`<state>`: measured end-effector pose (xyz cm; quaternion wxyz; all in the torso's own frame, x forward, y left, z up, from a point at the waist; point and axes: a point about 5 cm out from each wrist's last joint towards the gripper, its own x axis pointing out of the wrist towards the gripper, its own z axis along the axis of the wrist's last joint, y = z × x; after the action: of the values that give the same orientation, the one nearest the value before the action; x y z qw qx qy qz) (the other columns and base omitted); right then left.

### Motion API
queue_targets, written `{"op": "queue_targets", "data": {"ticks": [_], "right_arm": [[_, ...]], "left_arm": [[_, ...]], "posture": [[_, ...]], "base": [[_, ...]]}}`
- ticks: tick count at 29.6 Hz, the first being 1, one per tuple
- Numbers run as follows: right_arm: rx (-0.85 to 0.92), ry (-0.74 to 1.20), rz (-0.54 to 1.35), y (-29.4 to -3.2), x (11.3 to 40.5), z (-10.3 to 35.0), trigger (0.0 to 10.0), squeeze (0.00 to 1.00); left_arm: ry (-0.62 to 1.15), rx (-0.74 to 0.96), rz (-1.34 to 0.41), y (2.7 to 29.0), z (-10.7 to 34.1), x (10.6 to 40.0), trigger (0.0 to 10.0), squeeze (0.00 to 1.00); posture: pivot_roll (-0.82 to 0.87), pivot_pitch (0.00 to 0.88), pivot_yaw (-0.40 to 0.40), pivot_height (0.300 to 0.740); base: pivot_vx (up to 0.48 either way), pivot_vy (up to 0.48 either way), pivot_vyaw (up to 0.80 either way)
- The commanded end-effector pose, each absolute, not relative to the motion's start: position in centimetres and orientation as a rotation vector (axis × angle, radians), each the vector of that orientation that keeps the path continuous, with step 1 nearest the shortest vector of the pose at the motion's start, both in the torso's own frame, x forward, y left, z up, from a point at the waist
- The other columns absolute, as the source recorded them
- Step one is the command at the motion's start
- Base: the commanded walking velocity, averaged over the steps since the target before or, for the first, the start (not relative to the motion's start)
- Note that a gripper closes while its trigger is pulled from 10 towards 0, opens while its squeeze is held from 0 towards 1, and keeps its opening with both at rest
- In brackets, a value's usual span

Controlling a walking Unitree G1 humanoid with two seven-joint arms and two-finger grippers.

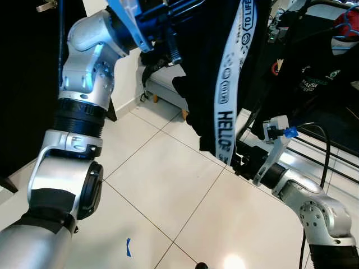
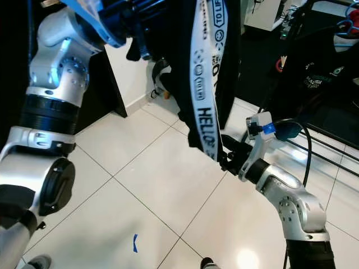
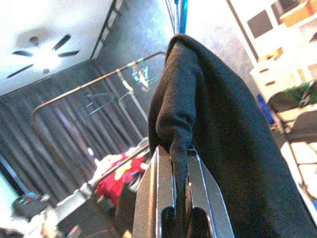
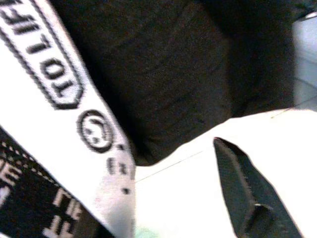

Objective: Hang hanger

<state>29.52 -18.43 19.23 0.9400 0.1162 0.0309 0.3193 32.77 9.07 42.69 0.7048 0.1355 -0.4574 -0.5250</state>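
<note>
Now my left hand [image 3: 179,218] is closed tight on the black garment [image 1: 207,67] to keep it high for the rail [image 3: 94,82], while my right hand [image 1: 238,162], just below its hem, looks open and holds nothing; the hanger is hidden.

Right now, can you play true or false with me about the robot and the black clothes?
1. The left gripper pinches black cloth between its fingers. True.
2. The black garment lies flat on the floor. False: it hangs in the air, held up high by the left arm.
3. A white strap with black letters hangs down in front of the garment. True.
4. The right gripper is raised above the garment. False: it reaches in low, near the strap's lower end.
5. The tiled floor is dark brown wood. False: it is pale tile with a small blue mark.
</note>
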Motion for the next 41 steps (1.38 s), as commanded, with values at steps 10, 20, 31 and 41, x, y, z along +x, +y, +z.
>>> {"op": "queue_targets", "data": {"ticks": [10,20,31,41], "right_arm": [[0.259,-0.016,0.578,-21.8,28.8,21.4,0.0,0.00],[0.249,-0.054,0.343,-30.4,27.7,23.6,0.0,0.00],[0.319,-0.054,0.202,-32.1,28.9,23.6,0.0,0.00],[0.389,-0.116,0.259,-30.8,30.5,25.9,0.0,0.00]], "left_arm": [[-0.884,0.560,-1.001,11.8,40.0,34.9,10.0,0.00],[-0.692,0.609,-1.187,16.2,35.5,34.2,10.0,0.00],[-0.563,0.601,-1.424,16.8,32.5,32.6,10.0,0.00],[-0.507,0.773,-1.421,14.3,29.6,32.5,10.0,0.00]], "posture": [[-0.02,0.155,0.029,0.740],[-0.02,0.150,0.016,0.740],[-0.01,0.150,0.006,0.740],[-0.02,0.160,0.005,0.740]], "base": [[0.000,0.000,0.00],[0.000,0.000,0.00],[0.000,0.000,0.00],[0.000,0.000,0.00]]}}
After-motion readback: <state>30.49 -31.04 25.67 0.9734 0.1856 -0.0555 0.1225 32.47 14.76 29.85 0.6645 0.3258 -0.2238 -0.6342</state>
